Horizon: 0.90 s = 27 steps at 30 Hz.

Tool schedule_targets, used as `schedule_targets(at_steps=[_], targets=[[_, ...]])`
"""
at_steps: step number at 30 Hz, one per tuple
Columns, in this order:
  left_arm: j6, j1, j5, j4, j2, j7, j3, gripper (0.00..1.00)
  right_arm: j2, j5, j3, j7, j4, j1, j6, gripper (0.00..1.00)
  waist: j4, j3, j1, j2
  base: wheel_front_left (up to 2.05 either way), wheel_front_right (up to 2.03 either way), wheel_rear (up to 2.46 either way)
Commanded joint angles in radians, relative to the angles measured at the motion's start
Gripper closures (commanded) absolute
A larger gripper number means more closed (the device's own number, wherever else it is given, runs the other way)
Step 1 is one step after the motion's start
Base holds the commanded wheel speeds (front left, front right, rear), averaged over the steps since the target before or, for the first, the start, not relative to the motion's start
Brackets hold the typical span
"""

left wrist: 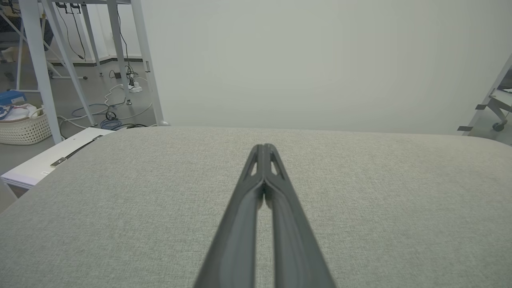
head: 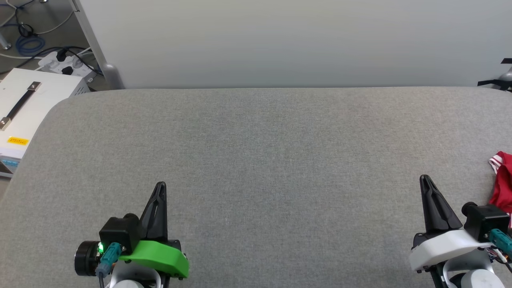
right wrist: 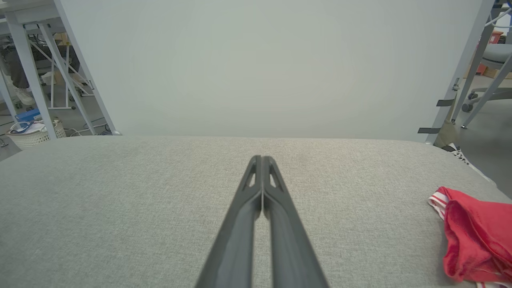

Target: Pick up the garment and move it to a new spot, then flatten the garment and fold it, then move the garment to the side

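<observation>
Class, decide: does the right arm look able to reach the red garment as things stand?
Likely yes: the garment lies just right of the right gripper, bare table between; its shut fingers must open first.

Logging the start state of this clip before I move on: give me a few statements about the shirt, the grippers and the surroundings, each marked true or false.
1. The garment lies bunched up at the right edge of the table. True.
2. The right gripper is shut on the garment. False: its fingers are closed together on nothing, and the garment lies apart from it, further right.
3. The left gripper is wide open. False: the left wrist view shows its two fingers pressed together, over bare grey fabric.
4. A white box with a dark handle stands beside the table's left side. True.
</observation>
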<state>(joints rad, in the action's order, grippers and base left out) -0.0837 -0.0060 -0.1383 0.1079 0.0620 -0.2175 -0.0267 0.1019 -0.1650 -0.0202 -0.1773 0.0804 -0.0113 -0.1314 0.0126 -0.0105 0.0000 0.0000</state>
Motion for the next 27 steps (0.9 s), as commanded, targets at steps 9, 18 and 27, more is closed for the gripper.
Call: schedule_targets(at_steps=[9, 18, 27], targets=[[0.012, 0.001, 0.023, -0.015, -0.003, 0.023, 0.005, 1.0, -0.006, 0.021, 0.004, 0.019, -0.012, 0.003, 0.0, 1.0, -0.001, 0.001, 0.0, 0.0, 0.0, 0.0, 0.0], [0.019, 0.002, 0.034, -0.024, -0.004, 0.041, 0.007, 1.0, -0.01, 0.035, 0.006, 0.034, -0.018, 0.003, 0.0, 1.0, -0.002, 0.002, 0.0, 0.0, 0.0, 0.0, 0.0], [0.025, 0.002, 0.044, -0.032, -0.004, 0.059, 0.009, 1.0, -0.015, 0.048, 0.007, 0.048, -0.025, 0.004, 0.0, 1.0, -0.003, 0.003, 0.0, 0.0, 0.0, 0.0, 0.0]])
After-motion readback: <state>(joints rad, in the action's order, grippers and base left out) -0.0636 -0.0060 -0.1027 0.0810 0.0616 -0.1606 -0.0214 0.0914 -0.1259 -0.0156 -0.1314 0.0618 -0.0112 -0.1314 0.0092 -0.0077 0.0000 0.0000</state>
